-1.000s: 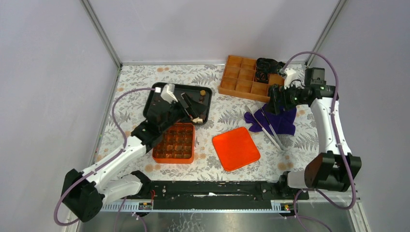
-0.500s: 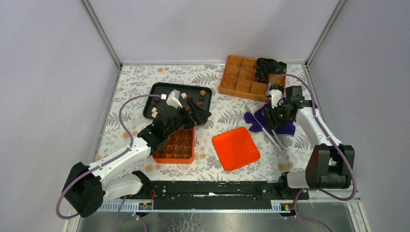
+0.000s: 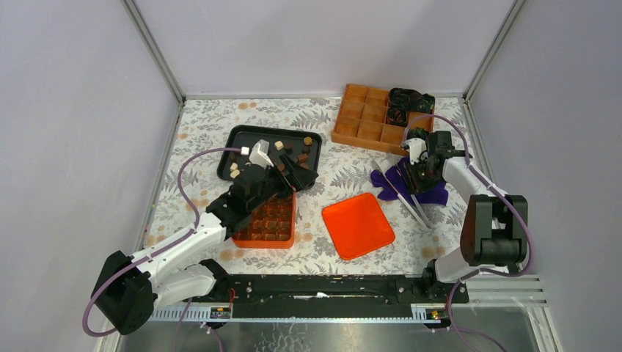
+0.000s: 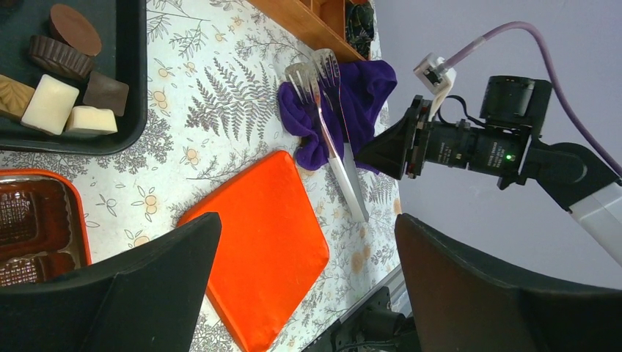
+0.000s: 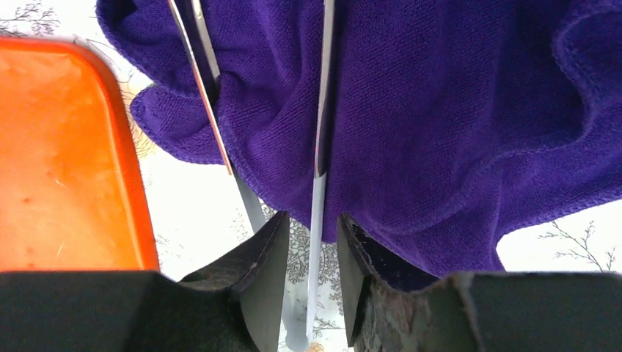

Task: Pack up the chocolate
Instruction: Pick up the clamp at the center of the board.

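Loose chocolate, brown and cream-white pieces, lies in the black tray. An empty brown insert fills the orange box in front of it. My left gripper hovers wide open between tray and box, holding nothing. My right gripper is low over the purple cloth. Its jaws stand narrow around one arm of the metal tongs, with a thin gap on each side.
The orange lid lies flat right of the box. An orange compartment organizer with black bundles stands at the back right. Frame posts and grey walls close in the table.
My right gripper came down from beside the organizer onto the cloth and tongs, its jaws narrowing from wide open. My left gripper shifted slightly toward the box, still open.
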`<action>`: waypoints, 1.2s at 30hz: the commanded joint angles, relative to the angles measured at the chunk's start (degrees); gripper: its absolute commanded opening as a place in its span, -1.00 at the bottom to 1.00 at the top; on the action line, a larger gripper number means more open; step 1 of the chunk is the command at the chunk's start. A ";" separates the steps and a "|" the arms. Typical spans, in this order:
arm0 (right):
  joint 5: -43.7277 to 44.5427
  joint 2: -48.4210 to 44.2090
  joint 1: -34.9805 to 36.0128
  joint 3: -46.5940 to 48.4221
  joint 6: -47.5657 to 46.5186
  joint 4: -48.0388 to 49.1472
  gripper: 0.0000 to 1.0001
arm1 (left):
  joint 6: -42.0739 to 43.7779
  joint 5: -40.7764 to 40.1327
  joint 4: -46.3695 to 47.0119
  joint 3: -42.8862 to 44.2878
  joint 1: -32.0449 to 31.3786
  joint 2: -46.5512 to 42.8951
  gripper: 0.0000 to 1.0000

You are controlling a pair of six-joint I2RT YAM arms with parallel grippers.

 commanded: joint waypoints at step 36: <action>2.05 1.07 -0.10 -2.86 -1.55 -0.71 -0.64 | -6.80 4.99 31.04 -7.62 0.06 -0.68 0.91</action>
